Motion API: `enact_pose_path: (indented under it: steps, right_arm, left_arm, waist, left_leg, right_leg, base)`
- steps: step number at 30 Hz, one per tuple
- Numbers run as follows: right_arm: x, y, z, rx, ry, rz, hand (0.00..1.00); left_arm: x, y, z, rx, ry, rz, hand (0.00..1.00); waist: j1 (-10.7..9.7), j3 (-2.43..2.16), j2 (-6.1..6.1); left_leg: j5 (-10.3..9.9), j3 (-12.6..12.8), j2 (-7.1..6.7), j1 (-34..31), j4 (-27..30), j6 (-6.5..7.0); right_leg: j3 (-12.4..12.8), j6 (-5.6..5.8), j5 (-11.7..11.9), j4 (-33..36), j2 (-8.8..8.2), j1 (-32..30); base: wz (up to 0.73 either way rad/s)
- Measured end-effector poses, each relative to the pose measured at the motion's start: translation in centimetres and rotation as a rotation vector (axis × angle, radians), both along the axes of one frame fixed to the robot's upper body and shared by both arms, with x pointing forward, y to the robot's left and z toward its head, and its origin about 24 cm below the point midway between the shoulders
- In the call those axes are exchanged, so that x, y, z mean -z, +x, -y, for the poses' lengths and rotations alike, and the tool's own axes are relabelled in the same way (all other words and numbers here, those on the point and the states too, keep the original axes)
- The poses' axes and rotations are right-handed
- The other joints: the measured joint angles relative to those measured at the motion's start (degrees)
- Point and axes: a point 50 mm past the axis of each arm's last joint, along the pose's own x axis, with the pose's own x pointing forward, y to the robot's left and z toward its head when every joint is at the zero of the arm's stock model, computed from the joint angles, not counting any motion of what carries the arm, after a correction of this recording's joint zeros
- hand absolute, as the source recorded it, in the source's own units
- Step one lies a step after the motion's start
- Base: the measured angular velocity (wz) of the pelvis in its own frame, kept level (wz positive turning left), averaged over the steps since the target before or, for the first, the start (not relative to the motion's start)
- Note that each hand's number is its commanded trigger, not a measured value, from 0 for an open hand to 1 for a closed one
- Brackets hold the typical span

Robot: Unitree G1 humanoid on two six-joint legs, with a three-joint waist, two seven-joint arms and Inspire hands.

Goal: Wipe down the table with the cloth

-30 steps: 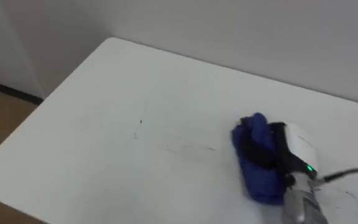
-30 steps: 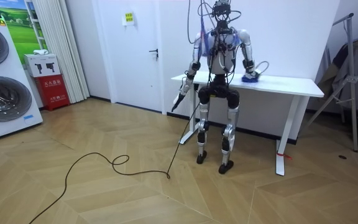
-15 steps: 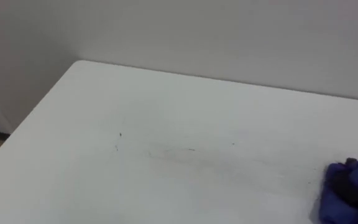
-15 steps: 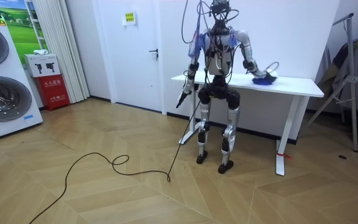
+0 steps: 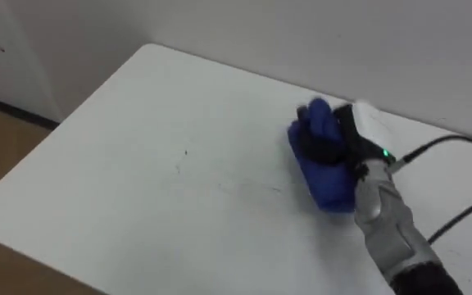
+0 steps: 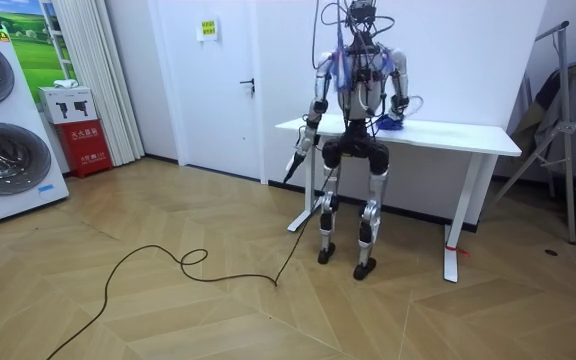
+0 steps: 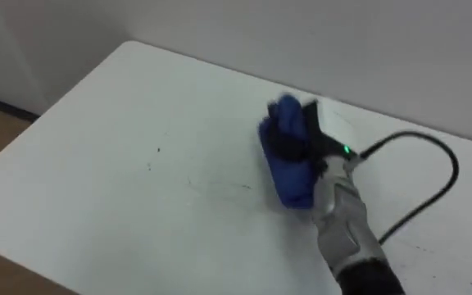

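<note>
The right hand [image 5: 347, 147] is clamped on the blue cloth [image 5: 322, 176], which lies on the table [image 5: 121, 123] beneath it. Wiping well likely means flat, firm pressure, sweeping toward the faint marks [image 5: 183, 160] left of the hand. The room view adds the left hand [image 6: 293, 162], hanging beside the table's end.

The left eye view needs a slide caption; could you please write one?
Right hand grips a blue cloth on the white table, beside faint dark marks.

Bare table [image 5: 113, 172] left of the cloth [image 5: 324, 176], wall [image 5: 252, 33] behind.
</note>
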Motion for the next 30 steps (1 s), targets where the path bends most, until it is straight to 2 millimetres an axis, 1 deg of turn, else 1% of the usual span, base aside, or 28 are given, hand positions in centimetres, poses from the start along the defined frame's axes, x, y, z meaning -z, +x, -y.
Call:
enact_pose_path:
  steps: [1, 2, 3, 4, 6, 7, 9, 10, 11, 12, 13, 14, 15, 16, 17, 18, 19, 20, 21, 22, 23, 24, 25, 26, 27, 28, 29, 30]
  right_arm:
    - [0.3, -0.6, 0.6, 0.031, -0.001, 0.003, 1.0]
    - [0.6, -1.7, 2.0, 0.088, -0.018, 0.008, 1.0]
    - [0.7, -2.2, 2.8, 0.12, -0.024, 0.005, 1.0]
    - [1.0, -3.3, 4.3, 0.191, -0.041, 0.002, 1.0]
    - [1.3, -5.4, 6.9, 0.307, -0.098, -0.015, 1.0]
    - [1.4, -5.9, 7.5, 0.332, -0.109, -0.019, 1.0]
    - [1.6, -8.0, 9.7, 0.434, -0.131, -0.056, 1.0]
    - [1.6, -8.5, 10.2, 0.456, -0.136, -0.067, 1.0]
    - [1.8, -9.3, 11.0, 0.493, -0.14, -0.09, 1.0]
    - [1.9, -9.7, 11.2, 0.511, -0.139, -0.104, 1.0]
    - [2.3, -10.2, 11.2, 0.545, -0.127, -0.131, 1.0]
    - [2.6, -10.5, 11.1, 0.568, -0.123, -0.152, 1.0]
    - [2.7, -10.3, 10.9, 0.58, -0.12, -0.159, 1.0]
    - [2.8, -10.2, 10.7, 0.586, -0.122, -0.165, 1.0]
    - [3.0, -9.8, 10.1, 0.59, -0.128, -0.178, 1.0]
    - [3.3, -8.8, 9.2, 0.598, -0.124, -0.197, 1.0]
    - [3.3, -8.1, 8.7, 0.591, -0.122, -0.199, 1.0]
    - [3.0, -6.0, 7.1, 0.546, -0.104, -0.185, 1.0]
    - [2.3, -2.8, 4.5, 0.452, -0.058, -0.149, 1.0]
    - [1.6, -0.7, 2.9, 0.385, -0.034, -0.126, 1.0]
    - [-0.5, 3.9, -1.2, 0.198, -0.002, -0.071, 1.0]
    - [-3.7, 8.0, -5.6, -0.014, 0.001, 0.02, 1.0]
    - [-5.6, 9.7, -7.5, -0.111, -0.007, 0.078, 1.0]
    - [-8.4, 12.0, -10.1, -0.266, -0.037, 0.157, 1.0]
    - [-9.8, 12.8, -10.9, -0.314, -0.046, 0.194, 1.0]
    - [-11.4, 13.5, -11.6, -0.355, -0.056, 0.245, 1.0]
    - [-11.3, 13.4, -11.3, -0.348, -0.051, 0.249, 1.0]
    - [-10.6, 13.0, -10.7, -0.333, -0.056, 0.227, 1.0]
  left_arm:
    - [-0.1, -0.1, -0.2, -0.006, 0.007, 0.0, 0.0]
    - [-0.2, 0.0, -0.6, -0.016, 0.019, 0.015, 0.0]
    - [-0.3, 0.1, -0.8, -0.019, 0.026, 0.025, 0.0]
    - [-0.5, 0.2, -1.2, -0.033, 0.038, 0.045, 0.0]
    - [-0.9, 1.3, -2.1, -0.021, 0.063, 0.086, 0.0]
    - [-1.0, 1.4, -2.2, -0.015, 0.069, 0.089, 0.0]
    - [-1.3, 2.3, -2.6, 0.007, 0.084, 0.109, 0.0]
    - [-1.3, 2.5, -2.7, 0.012, 0.086, 0.113, 0.0]
    - [-1.4, 3.0, -2.9, 0.017, 0.092, 0.122, 0.0]
    - [-1.5, 3.2, -3.0, 0.022, 0.096, 0.127, 0.0]
    - [-1.7, 3.6, -3.4, 0.029, 0.11, 0.141, 0.0]
    - [-1.8, 3.9, -3.5, 0.034, 0.117, 0.153, 0.0]
    - [-1.7, 4.1, -3.4, 0.043, 0.117, 0.165, 0.0]
    - [-1.7, 4.4, -3.3, 0.054, 0.117, 0.169, 0.0]
    - [-1.5, 5.0, -2.9, 0.077, 0.112, 0.171, 0.0]
    - [-1.3, 5.7, -2.6, 0.1, 0.1, 0.166, 0.0]
    - [-1.1, 6.2, -2.3, 0.103, 0.088, 0.171, 0.0]
    - [-1.0, 7.4, -1.7, 0.123, 0.066, 0.179, 0.0]
    - [-1.0, 9.0, -1.1, 0.155, 0.051, 0.198, 0.0]
    - [-1.1, 9.9, -0.9, 0.167, 0.045, 0.213, 0.0]
    - [-1.5, 11.7, -0.7, 0.191, 0.044, 0.244, 0.0]
    - [-2.0, 13.8, -0.5, 0.214, 0.043, 0.287, 0.0]
    - [-2.2, 14.4, -0.3, 0.214, 0.034, 0.302, 0.0]
    - [-2.4, 15.4, 0.1, 0.207, 0.012, 0.328, 0.0]
    - [-2.4, 15.6, 0.3, 0.203, 0.002, 0.338, 0.0]
    - [-2.3, 15.3, 0.5, 0.195, -0.008, 0.333, 0.0]
    - [-1.9, 13.9, 0.4, 0.166, -0.023, 0.309, 0.0]
    - [-1.6, 13.1, 0.3, 0.153, -0.028, 0.288, 0.0]
  waist:
    - [-0.8, -0.23, 0.25]
    - [-1.9, -0.67, 0.56]
    - [-2.4, -0.76, 0.68]
    - [-3.5, -0.81, 0.79]
    - [-4.8, -1.13, 1.04]
    - [-5.1, -1.18, 1.12]
    - [-6.6, -1.32, 1.25]
    - [-6.7, -1.37, 1.33]
    - [-7.2, -1.38, 1.35]
    - [-7.4, -1.35, 1.33]
    - [-7.7, -1.29, 1.1]
    - [-7.7, -1.34, 1.19]
    - [-7.1, -1.36, 1.69]
    - [-6.8, -1.37, 1.85]
    - [-5.6, -1.29, 2.08]
    - [-4.2, -1.25, 2.1]
    - [-3.5, -1.21, 2.07]
    - [-2.1, -1.17, 1.94]
    - [-0.7, -0.95, 1.49]
    - [0.2, -0.78, 1.01]
    - [1.2, -0.2, -0.31]
    - [2.7, 0.72, -1.83]
    - [4.2, 1.17, -2.33]
    - [7.3, 1.35, -2.76]
    - [8.4, 1.32, -2.59]
    - [8.9, 0.99, -1.35]
    - [8.0, 1.23, -0.35]
    - [7.2, 1.08, -0.54]
  left_leg:
    - [-0.3, 0.3, 0.05, 0.2, -0.1, 0.09]
    - [-0.5, 1.3, 0.1, 0.8, -0.3, 0.21]
    - [-0.7, 1.5, 0.08, 1.2, -0.5, 0.32]
    - [-0.9, 2.0, 0.01, 1.6, -0.5, 0.53]
    - [-2.3, 3.3, 0.01, 1.9, 0.7, 0.92]
    - [-2.7, 3.4, 0.09, 1.9, 1.3, 0.99]
    - [-4.2, 3.9, 0.74, 1.9, 3.8, 1.58]
    - [-4.6, 4.1, 0.93, 1.9, 4.4, 1.76]
    - [-5.0, 3.9, 1.33, 1.9, 5.5, 2.02]
    - [-5.2, 3.9, 1.61, 1.8, 6.1, 2.19]
    - [-5.5, 3.8, 2.12, 2.0, 6.9, 2.4]
    - [-5.9, 4.1, 2.81, 1.9, 7.7, 2.54]
    - [-6.3, 4.1, 3.58, 1.9, 8.4, 2.42]
    - [-6.3, 4.1, 3.98, 1.9, 8.5, 2.34]
    - [-6.4, 4.3, 4.8, 1.8, 8.6, 1.98]
    - [-6.5, 4.2, 5.71, 0.9, 9.2, 1.33]
    - [-6.7, 4.1, 6.15, 0.1, 9.7, 0.97]
    - [-6.7, 4.1, 7.23, -1.9, 10.7, 0.1]
    - [-6.4, 4.2, 8.15, -4.1, 11.2, -1.0]
    - [-6.0, 4.4, 8.55, -5.1, 11.2, -1.67]
    - [-5.0, 4.5, 9.14, -6.7, 11.1, -2.92]
    - [-4.3, 5.1, 9.75, -8.2, 11.0, -4.58]
    - [-4.1, 5.5, 10.45, -8.9, 11.1, -5.6]
    - [-3.7, 5.7, 12.27, -10.1, 11.4, -7.79]
    - [-3.5, 5.5, 13.37, -10.4, 11.3, -9.01]
    - [-2.2, 4.1, 16.09, -10.4, 10.1, -11.37]
    - [-0.1, 5.2, 18.32, -10.1, 8.8, -12.71]
    - [1.1, 6.6, 19.0, -10.0, 8.2, -12.87]
  right_leg:
    - [0.2, 0.04, 0.0, 0.0, 0.0, 0.1]
    - [0.9, 0.15, -0.1, 0.1, -0.11, 0.4]
    - [1.1, 0.2, -0.1, 0.1, -0.17, 0.5]
    - [1.2, 0.34, -0.2, 0.1, -0.36, 1.0]
    - [1.3, 0.93, -0.6, 1.2, -0.71, 1.2]
    - [1.0, 1.12, -0.7, 1.8, -0.8, 1.0]
    - [0.3, 1.99, -1.2, 5.2, -1.48, 0.7]
    - [0.2, 2.06, -1.3, 6.6, -1.68, 0.2]
    - [-0.7, 2.17, -1.4, 10.3, -2.37, -0.9]
    - [-1.0, 2.15, -1.4, 12.3, -2.84, -1.3]
    - [-0.8, 2.12, -1.3, 16.3, -3.68, -2.9]
    - [0.0, 2.08, -1.6, 20.5, -4.75, -4.5]
    - [1.0, 2.07, -2.2, 23.5, -6.5, -6.1]
    - [1.6, 2.26, -2.5, 23.6, -7.57, -6.5]
    - [4.0, 2.35, -2.5, 22.8, -9.01, -7.2]
    - [5.9, 2.63, -2.4, 20.9, -10.3, -8.0]
    - [6.5, 2.97, -2.1, 19.4, -10.62, -8.2]
    - [7.8, 3.35, -1.4, 16.1, -11.32, -8.9]
    - [8.1, 3.46, 0.5, 12.9, -11.73, -9.5]
    - [8.3, 3.63, 1.6, 11.5, -11.81, -10.0]
    - [8.0, 4.04, 4.1, 8.2, -12.0, -10.3]
    - [7.5, 4.02, 5.9, 5.9, -12.02, -10.5]
    - [7.1, 3.8, 6.5, 5.2, -11.68, -10.6]
    - [6.1, 5.08, 6.6, 4.2, -9.68, -10.6]
    - [5.4, 6.83, 5.5, 4.1, -8.45, -10.5]
    - [3.6, 5.38, 3.5, 5.3, -5.3, -10.4]
    - [1.9, 4.07, 2.1, 6.2, -3.2, -9.6]
    - [0.9, 3.72, 1.0, 6.3, -2.66, -9.0]
  base:
    - [-0.26]
    - [-0.18]
    - [-0.22]
    - [-0.27]
    - [-0.32]
    - [-0.19]
    - [-0.04]
    - [-0.04]
    - [-0.06]
    - [-0.03]
    - [-0.03]
    - [-0.09]
    - [-0.09]
    - [-0.13]
    - [-0.19]
    - [-0.23]
    - [-0.24]
    - [-0.23]
    - [-0.29]
    - [-0.28]
    - [-0.29]
    - [-0.28]
    - [-0.32]
    - [-0.22]
    - [0.1]
    - [0.56]
    - [0.76]
    - [0.91]
